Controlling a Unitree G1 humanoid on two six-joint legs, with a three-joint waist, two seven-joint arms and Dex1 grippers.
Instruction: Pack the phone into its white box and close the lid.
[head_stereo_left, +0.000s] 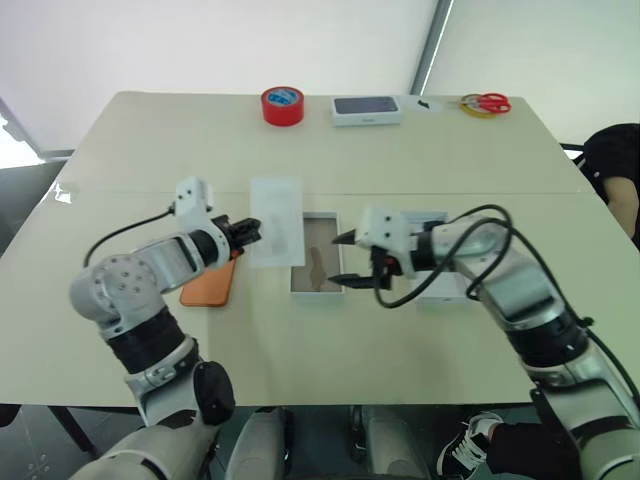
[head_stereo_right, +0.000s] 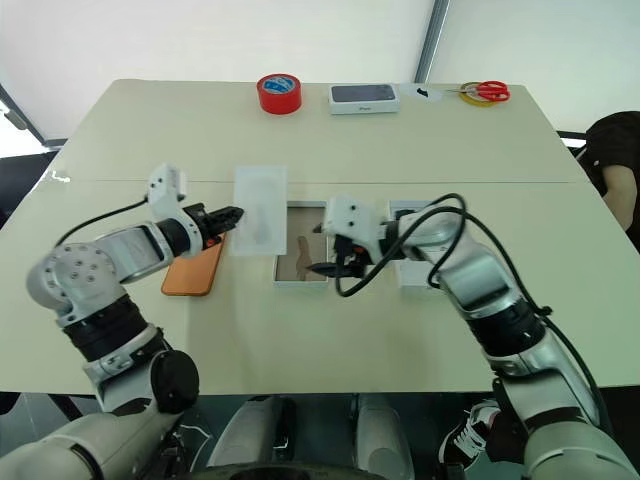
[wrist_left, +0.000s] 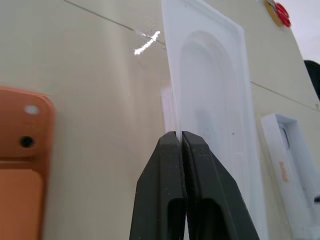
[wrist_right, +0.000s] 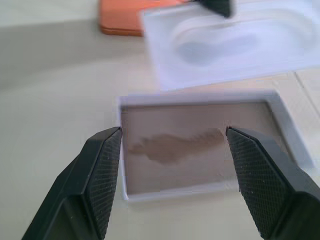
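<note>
Two grippers: both work over a pale beige table (head_stereo_left: 150, 150), on either side of an open white box.
Left gripper (head_stereo_left: 250, 231): fingers pressed together on the near edge of a flat white insert (head_stereo_left: 276, 220), a thin tray with an oval recess, held off the table and partly overlapping the left rim of the box.
Left wrist view: the black fingertips (wrist_left: 170, 150) meet with no gap on the insert's thin edge.
Right gripper (head_stereo_left: 346, 258): fingers wide apart, nothing between them, poised over the right half of the white box.
White box (head_stereo_left: 317, 254): lies open at the table's centre, brownish floor with a dark smudge in plain sight, nothing inside it.
Phone (head_stereo_left: 209, 282): orange, lies flat on the table to the left of the box, under the left forearm; in the left wrist view its camera corner shows, so it rests back up.
Lid (head_stereo_left: 441, 282): white, lies just right of the box, largely behind the right arm; which face is up cannot be told there.
Far edge: a red tape roll (head_stereo_left: 283, 105), a white box with a dark top (head_stereo_left: 367, 109), and red-handled scissors (head_stereo_left: 486, 103) on a yellow tape ring.
Right margin: a person in black (head_stereo_left: 615, 165) sits at the table's side.
</note>
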